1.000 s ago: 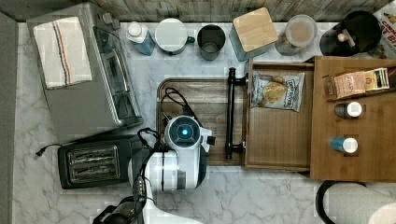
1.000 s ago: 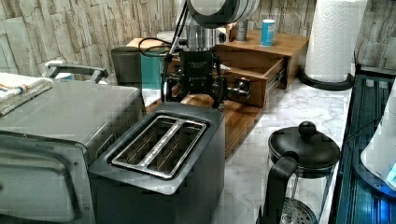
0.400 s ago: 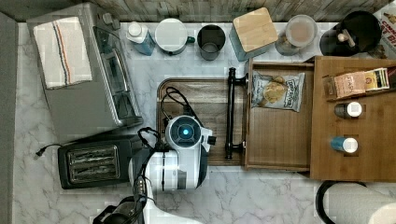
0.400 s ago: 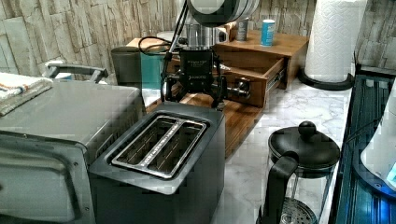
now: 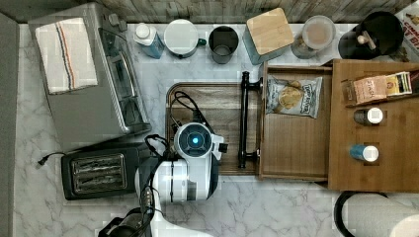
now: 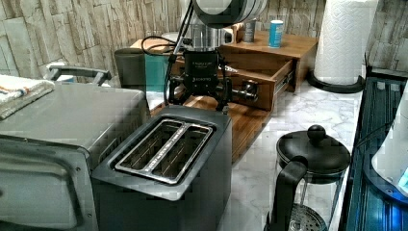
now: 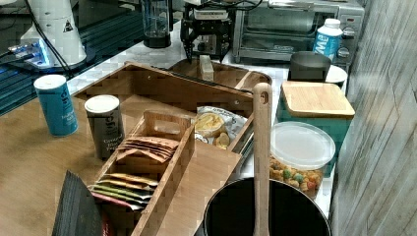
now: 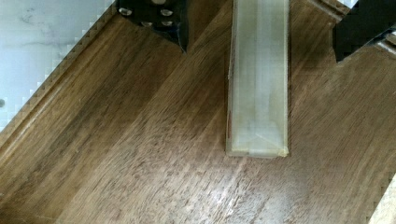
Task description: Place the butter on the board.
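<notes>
Hovering open-jawed gripper (image 8: 261, 32) over butter (image 8: 258, 79)

Legible text is scarce. The blue-labelled bottle (image 7: 328, 38) beside the toaster oven, right view, carries large white letters reading roughly "ME". The white robot base (image 7: 55, 30) bears a black triangular warning sign. Other labels carry print too blurred to read.

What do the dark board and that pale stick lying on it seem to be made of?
The board looks like dark-brown wood with a smooth, slightly glossy finish: grain streaks run along it and a soft sheen shows. The butter seems wrapped in pale, waxy, translucent paper, judging by its folded end seams; what lies inside cannot be seen.
</notes>
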